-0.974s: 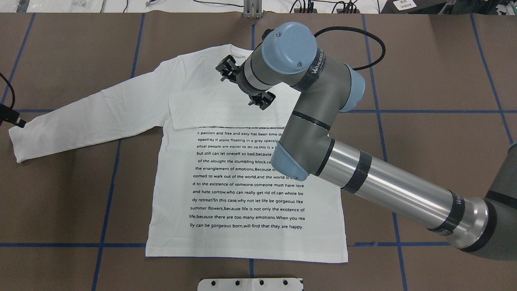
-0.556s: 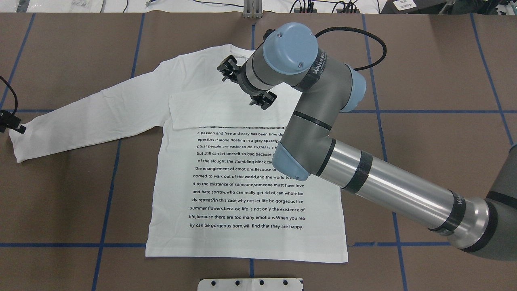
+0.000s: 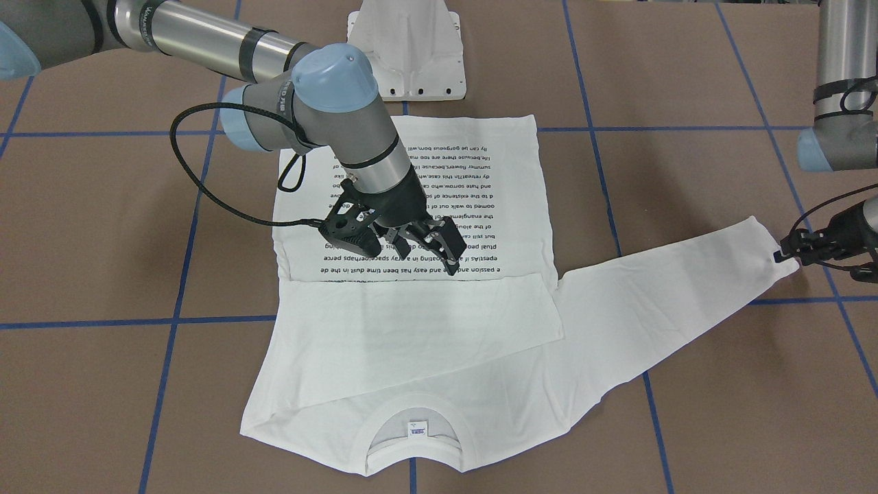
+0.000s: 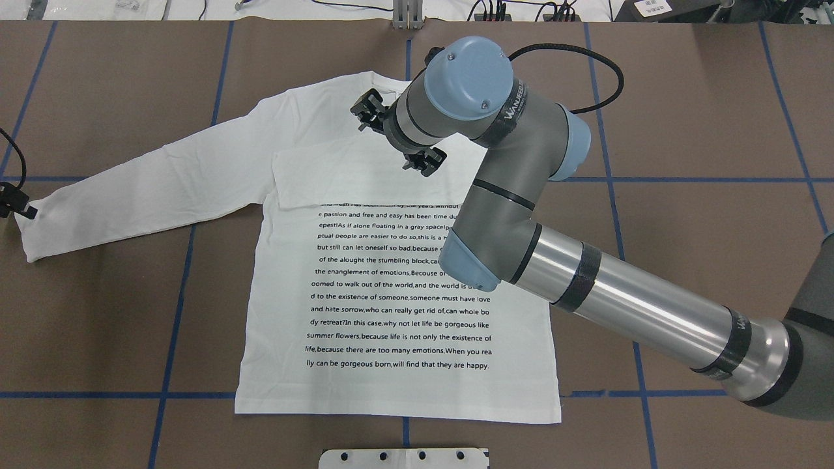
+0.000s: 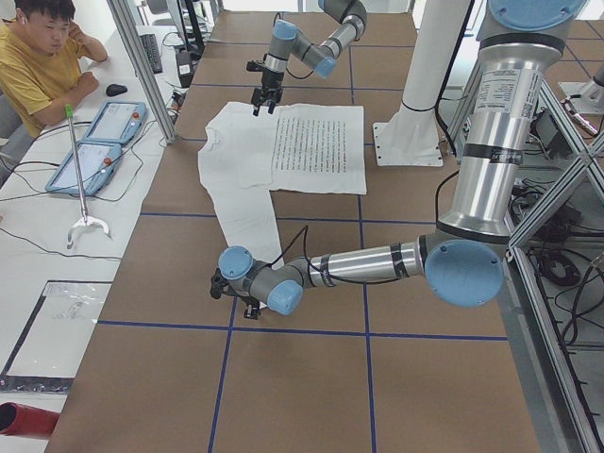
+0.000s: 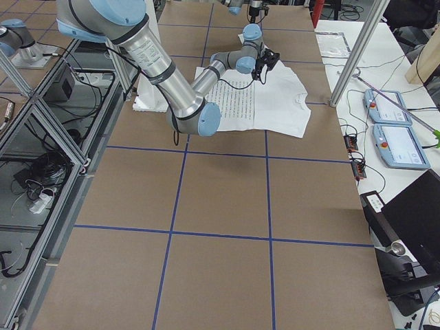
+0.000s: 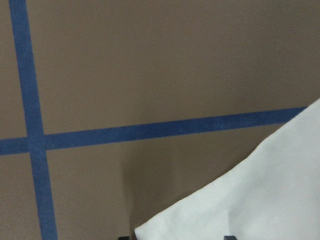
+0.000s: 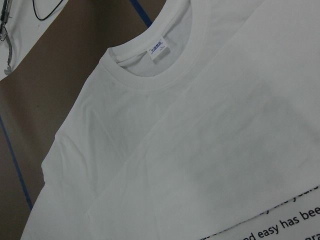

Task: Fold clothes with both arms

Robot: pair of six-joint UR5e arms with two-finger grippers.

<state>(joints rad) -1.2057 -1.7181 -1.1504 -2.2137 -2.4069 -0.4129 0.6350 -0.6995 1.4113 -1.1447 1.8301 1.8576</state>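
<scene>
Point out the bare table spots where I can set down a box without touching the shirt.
Widest bare table: between the outstretched sleeve, the T-shirt hem and the robot's edge. Also free past the right arm, far right corner. Crowded: the chest under the right gripper, and the cuff at the left gripper.

arms [image 4: 625,299]: silver-grey tubes | lt-blue caps [image 4: 468,78] | blk cables [image 4: 618,68] | blk fingers [image 3: 453,247]

Left claw [image 3: 782,255] half off the overhead view's left edge; T-shirt [image 4: 293,130] collar [image 3: 411,403] and some text [image 4: 391,324] behind the right arm [image 4: 515,208].
</scene>
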